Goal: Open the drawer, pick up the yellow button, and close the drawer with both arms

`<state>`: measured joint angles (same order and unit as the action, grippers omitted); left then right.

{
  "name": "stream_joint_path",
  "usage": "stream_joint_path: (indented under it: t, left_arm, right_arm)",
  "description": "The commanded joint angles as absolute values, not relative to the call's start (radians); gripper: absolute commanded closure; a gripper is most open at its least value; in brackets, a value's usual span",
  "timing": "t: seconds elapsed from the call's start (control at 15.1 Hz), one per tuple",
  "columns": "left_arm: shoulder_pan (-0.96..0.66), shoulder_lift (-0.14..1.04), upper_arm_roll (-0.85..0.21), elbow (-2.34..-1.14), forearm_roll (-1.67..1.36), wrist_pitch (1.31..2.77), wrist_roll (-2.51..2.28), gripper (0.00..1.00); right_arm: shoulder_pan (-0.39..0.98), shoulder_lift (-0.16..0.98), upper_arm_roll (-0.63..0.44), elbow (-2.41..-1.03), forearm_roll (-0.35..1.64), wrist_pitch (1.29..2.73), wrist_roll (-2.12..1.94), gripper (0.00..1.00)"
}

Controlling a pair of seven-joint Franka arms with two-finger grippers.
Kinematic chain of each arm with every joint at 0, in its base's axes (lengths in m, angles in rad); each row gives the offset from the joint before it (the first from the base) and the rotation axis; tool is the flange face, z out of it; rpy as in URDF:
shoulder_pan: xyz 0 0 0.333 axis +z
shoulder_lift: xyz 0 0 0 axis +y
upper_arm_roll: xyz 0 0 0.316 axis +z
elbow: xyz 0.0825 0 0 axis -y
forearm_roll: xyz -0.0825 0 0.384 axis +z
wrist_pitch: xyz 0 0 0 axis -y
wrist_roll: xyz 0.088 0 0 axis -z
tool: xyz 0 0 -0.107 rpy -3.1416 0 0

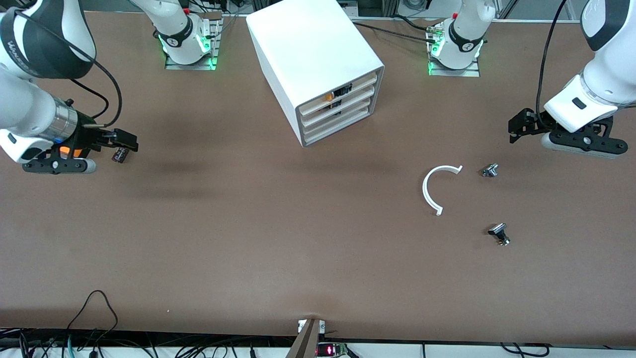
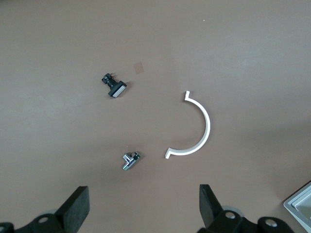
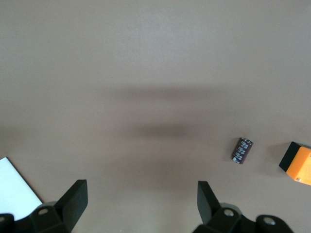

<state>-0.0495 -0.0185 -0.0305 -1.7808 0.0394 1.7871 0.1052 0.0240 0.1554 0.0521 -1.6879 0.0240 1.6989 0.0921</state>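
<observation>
The white cabinet sits at the table's edge where the arms are mounted, midway between the two bases, its front turned at an angle toward the left arm's end. All four drawers look shut. The top drawer shows a speck of orange and something black through its front slot; that may be the button, but I can't say for sure from here.

The left gripper hovers over the table at the left arm's end, fingers spread wide and holding nothing. Below it lie a white half-ring and two small silver-and-black knobs, one nearer the front camera than the other. The right gripper hangs over the right arm's end, just as wide and empty, with a small dark cylinder and an orange block on the table under it.

Nothing has begun, I'd say. The risks I see: the cabinet stands loose and skewed, so a pull on the drawer could drag or swivel the whole box unless the other arm steadies it. The drawers are stacked close and alike, so a slightly low approach would catch the second one. And the orange block could be mistaken for the button.
</observation>
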Motion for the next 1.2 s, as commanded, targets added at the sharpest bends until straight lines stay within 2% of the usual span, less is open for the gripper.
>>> stream_joint_path:
  t: [0.0, 0.46, 0.93, 1.13]
  left_arm:
    - [-0.055, -0.009, -0.032, -1.75, 0.057, 1.758, 0.121, 0.01]
    - [-0.057, 0.0, -0.034, -1.72, 0.057, 1.741, 0.117, 0.01]
    - [-0.057, 0.005, -0.121, -1.703, 0.026, 1.654, 0.12, 0.01]
    - [-0.057, 0.032, -0.141, -1.701, -0.145, 1.606, 0.12, 0.01]
  right_arm:
    - [0.031, 0.19, 0.055, -1.677, 0.034, 1.716, 0.147, 0.0]
    - [0.067, 0.251, 0.055, -1.677, 0.034, 1.785, 0.244, 0.0]
    - [0.118, 0.288, 0.055, -1.677, 0.034, 1.841, 0.35, 0.0]
    - [0.139, 0.298, 0.055, -1.677, 0.034, 1.855, 0.397, 0.0]
